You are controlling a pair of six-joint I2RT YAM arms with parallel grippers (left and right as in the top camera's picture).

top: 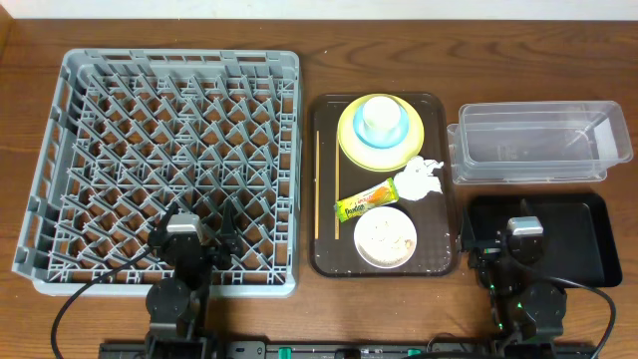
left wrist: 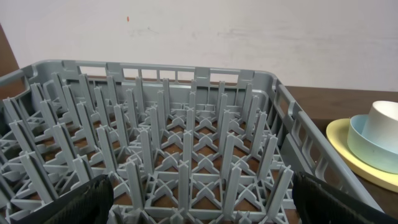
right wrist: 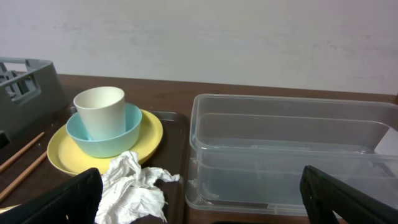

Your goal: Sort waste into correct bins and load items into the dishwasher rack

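- At left — rack (top: 169, 150); left gripper (top: 199, 221) above its near edge, fingers (left wrist: 87, 200) apart, empty.
- Brown tray (top: 441, 251), centre: plate (top: 349, 140), tissue (top: 419, 179), wrapper (top: 366, 199).
- Near right — right gripper (top: 520, 217) above black tray (top: 583, 249), fingers (right wrist: 74, 200) apart, empty.

Left pincer (left wrist: 202, 196), right pincer (right wrist: 202, 190): agape, empty.

Narrow table strip (top: 305, 150), perhaps passable, between rack (top: 179, 58) and brown tray (top: 324, 265)
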